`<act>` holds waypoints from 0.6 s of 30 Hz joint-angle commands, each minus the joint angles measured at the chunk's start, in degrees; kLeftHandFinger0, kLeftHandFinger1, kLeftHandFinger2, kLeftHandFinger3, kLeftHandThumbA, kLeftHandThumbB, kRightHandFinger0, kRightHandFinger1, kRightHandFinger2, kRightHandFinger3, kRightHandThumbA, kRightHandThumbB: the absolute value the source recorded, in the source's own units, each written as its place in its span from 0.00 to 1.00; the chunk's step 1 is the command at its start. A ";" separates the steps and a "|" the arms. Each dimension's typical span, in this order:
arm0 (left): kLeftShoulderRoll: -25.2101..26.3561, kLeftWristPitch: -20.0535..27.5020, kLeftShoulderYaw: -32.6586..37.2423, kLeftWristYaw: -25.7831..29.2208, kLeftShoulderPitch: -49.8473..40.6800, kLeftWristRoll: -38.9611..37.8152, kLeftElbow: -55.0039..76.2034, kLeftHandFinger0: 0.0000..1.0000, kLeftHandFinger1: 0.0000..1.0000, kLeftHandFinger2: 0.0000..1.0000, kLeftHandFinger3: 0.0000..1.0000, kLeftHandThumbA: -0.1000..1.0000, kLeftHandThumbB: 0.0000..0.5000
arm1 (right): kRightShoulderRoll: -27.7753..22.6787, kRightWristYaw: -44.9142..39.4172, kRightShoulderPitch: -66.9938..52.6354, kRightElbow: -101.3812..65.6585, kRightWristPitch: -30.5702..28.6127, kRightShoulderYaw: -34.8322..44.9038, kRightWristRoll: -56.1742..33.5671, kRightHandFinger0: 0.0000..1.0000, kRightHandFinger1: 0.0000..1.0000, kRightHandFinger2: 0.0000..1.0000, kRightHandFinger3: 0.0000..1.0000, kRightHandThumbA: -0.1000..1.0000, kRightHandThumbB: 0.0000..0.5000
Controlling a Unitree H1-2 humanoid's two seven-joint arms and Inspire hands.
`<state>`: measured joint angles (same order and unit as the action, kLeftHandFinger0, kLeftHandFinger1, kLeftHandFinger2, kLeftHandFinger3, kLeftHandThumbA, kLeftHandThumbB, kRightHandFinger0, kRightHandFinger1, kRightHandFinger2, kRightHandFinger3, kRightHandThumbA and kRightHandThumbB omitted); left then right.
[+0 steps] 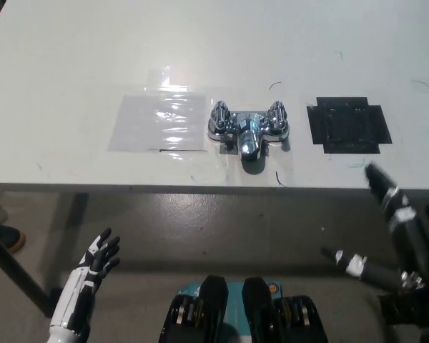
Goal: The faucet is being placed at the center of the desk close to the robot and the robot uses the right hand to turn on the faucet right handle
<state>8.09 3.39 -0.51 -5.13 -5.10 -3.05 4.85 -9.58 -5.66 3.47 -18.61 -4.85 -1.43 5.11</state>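
A chrome faucet (248, 128) stands near the front edge of the white desk (200, 50), with a left handle (219, 117), a right handle (277, 116) and a spout (249, 145) pointing toward me. My black right hand (390, 229) is at the lower right, its fingers spread, with one fingertip reaching up to the desk's front edge, right of and below the faucet. It touches nothing. My white left hand (93, 268) hangs open at the lower left, below the desk edge.
A clear plastic sheet (161, 121) is taped flat left of the faucet. A black square patch (349, 125) lies to the faucet's right. A dark desk leg (14, 275) and a shoe (3, 236) show at the lower left on the floor.
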 commanded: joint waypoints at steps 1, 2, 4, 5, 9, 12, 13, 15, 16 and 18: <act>0.33 1.32 0.38 -1.19 0.39 -0.57 3.21 1.00 1.00 1.00 1.00 0.96 0.45 | -8.58 -5.98 13.19 -11.60 23.03 1.76 7.46 1.00 1.00 1.00 1.00 1.00 0.42; 0.34 1.38 0.40 -1.21 0.38 -0.57 3.20 1.00 1.00 1.00 1.00 0.96 0.44 | -9.60 -6.88 14.73 -11.71 25.06 1.42 7.90 1.00 1.00 1.00 1.00 1.00 0.46; 0.38 0.94 0.50 -1.35 0.24 -0.69 3.38 1.00 1.00 1.00 1.00 0.96 0.46 | -14.01 -11.92 22.67 -10.62 31.78 -0.42 10.54 1.00 1.00 1.00 1.00 1.00 0.50; 0.36 0.74 0.54 -1.37 0.19 -0.75 3.48 1.00 1.00 1.00 1.00 0.96 0.47 | -14.46 -13.13 24.51 -9.53 31.78 -0.40 10.79 1.00 1.00 1.00 1.00 1.00 0.49; 0.02 0.97 0.94 -1.16 0.22 -0.09 3.23 1.00 1.00 1.00 1.00 0.96 0.47 | -14.51 -21.20 35.27 0.35 31.78 0.54 13.42 1.00 1.00 1.00 1.00 1.00 0.62; 0.03 1.34 1.02 -1.02 0.24 0.27 3.06 1.00 1.00 1.00 1.00 0.97 0.51 | -15.25 -25.22 43.26 9.05 31.78 -1.52 15.66 1.00 1.00 1.00 1.00 1.00 0.67; 0.04 1.34 1.01 -1.04 0.26 0.22 3.01 1.00 1.00 1.00 1.00 0.97 0.51 | -15.26 -26.12 44.61 10.50 31.78 -1.85 16.35 1.00 1.00 1.00 1.00 1.00 0.69; 0.07 1.01 0.93 -1.11 0.30 -0.06 3.12 1.00 1.00 1.00 1.00 0.97 0.53 | -14.27 -29.29 49.19 15.47 31.78 -2.31 19.37 1.00 1.00 1.00 1.00 1.00 0.67; 0.06 1.06 0.95 -0.97 0.40 0.26 3.07 1.00 1.00 1.00 1.00 0.97 0.50 | -15.19 -30.03 52.22 18.79 31.78 -4.67 18.75 1.00 1.00 1.00 1.00 1.00 0.57; -0.01 1.15 0.99 -0.78 0.54 0.60 2.99 1.00 1.00 1.00 1.00 0.97 0.50 | -15.63 -31.55 56.77 24.07 31.78 -7.13 18.41 1.00 1.00 1.00 1.00 1.00 0.57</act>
<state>8.00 3.35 -0.24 -5.13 -5.16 -3.00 4.82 -21.12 -18.37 38.77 -7.46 15.00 -3.30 13.61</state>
